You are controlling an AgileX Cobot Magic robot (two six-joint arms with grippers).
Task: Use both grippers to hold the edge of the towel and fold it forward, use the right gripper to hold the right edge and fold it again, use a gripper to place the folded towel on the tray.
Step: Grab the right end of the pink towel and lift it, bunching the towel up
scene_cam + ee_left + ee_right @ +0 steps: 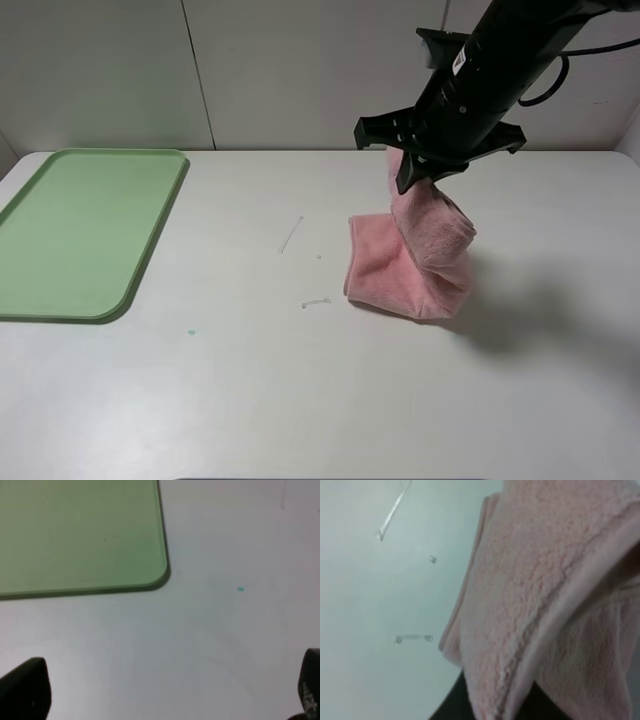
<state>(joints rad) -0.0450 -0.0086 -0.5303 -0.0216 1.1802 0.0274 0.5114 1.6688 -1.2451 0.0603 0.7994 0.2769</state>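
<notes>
Well right of the flat light green rectangular plastic tray (pixel 80 230), the fluffy pink terry towel (pixel 410 270) is half-lifted off the white table (pixel 250 400). The bulky black right gripper (pixel 420 178) is clamped on its bunched top, and the lower folds slump on the table. The left gripper (pixel 167 692) hovers near one rounded tray corner, fingers spread wide, holding nothing. Risks: the grip looks like a wad rather than a clean hem, so layers could slip out or the fold could unroll on the carry toward the tray, and a dragging lower part could skew it. The right fingertips are buried in pile in the wrist view, so I can't tell how many layers are caught. No tag visible. The left arm is outside the high view.
</notes>
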